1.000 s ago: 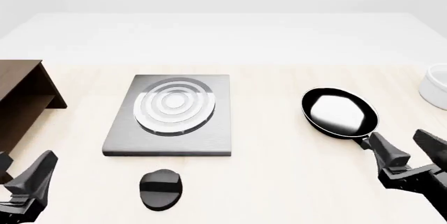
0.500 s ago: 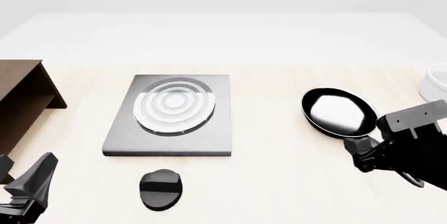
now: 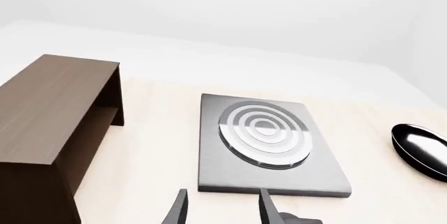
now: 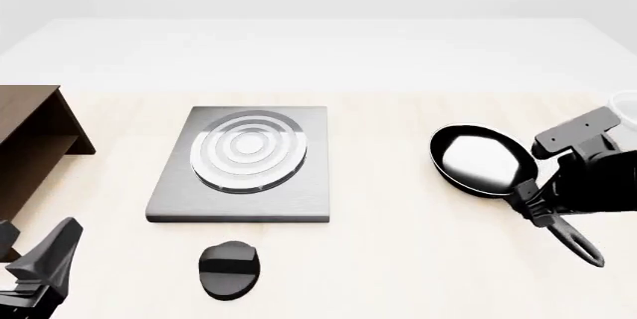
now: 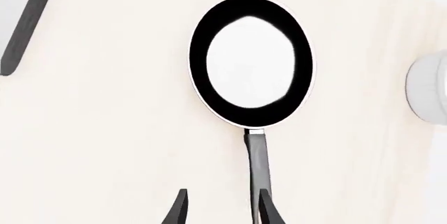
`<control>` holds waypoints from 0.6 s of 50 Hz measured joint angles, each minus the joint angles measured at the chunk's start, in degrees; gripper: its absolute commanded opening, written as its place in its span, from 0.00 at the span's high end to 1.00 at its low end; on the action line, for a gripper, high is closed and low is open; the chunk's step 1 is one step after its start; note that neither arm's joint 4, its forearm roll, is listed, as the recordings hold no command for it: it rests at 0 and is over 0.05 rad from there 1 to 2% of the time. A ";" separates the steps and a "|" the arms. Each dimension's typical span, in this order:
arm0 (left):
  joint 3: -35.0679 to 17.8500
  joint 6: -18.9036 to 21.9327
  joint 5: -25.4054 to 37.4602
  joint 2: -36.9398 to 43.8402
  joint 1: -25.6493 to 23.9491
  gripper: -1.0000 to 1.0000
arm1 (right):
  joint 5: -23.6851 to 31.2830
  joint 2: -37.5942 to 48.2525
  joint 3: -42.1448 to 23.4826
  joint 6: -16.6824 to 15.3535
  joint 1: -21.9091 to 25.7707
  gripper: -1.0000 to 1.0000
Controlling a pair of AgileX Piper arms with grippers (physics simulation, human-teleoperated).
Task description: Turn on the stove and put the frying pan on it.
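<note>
Pan (image 4: 482,159) sits flat on the table (image 4: 398,259), toward the right edge, well apart from the stove (image 4: 242,164). Glossy inside, handle (image 4: 562,229) running back toward the near right corner, loop end visible past the arm.

Right gripper (image 5: 220,208) is over the handle. In the right wrist view the fingers (image 5: 179,209) are spread; the handle lies against one finger rather than centred in the gap, and I can't tell if they touch. Not clamped on anything. In the front view the arm body hides the fingertips, so no read from there.

Left gripper (image 3: 220,208) is near the near left corner, fingers parted with a moderate gap, empty. Left wrist view looks across the stove from the near side.

Stove is in the middle of the table, a bit left of centre, burner rings (image 4: 249,151) bare. Knob (image 4: 231,268) lies on the table just off the stove's near edge, separate from the slab. Knob position on/off: can't tell.

Shelf (image 4: 30,147) stands at the left edge, beside the stove with a gap between them. Bowl (image 5: 427,90) at the right edge, near the pan but not touching.
</note>
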 measured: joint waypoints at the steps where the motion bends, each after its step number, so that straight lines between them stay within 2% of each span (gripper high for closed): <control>1: 0.00 0.00 0.01 0.00 0.00 0.00 | 0.25 0.44 -0.34 -0.57 -0.47 0.00; 9: 0.01 -0.01 0.04 0.00 -0.02 0.00 | 1.68 3.59 -2.91 -4.78 -4.09 0.00; 16: 0.02 -0.06 0.02 -0.01 -0.02 0.00 | 1.72 6.36 -4.22 -7.22 -6.35 0.00; 30: 0.04 -0.23 -0.01 -0.01 0.00 0.00 | -0.65 12.40 -4.54 -9.73 -9.37 0.00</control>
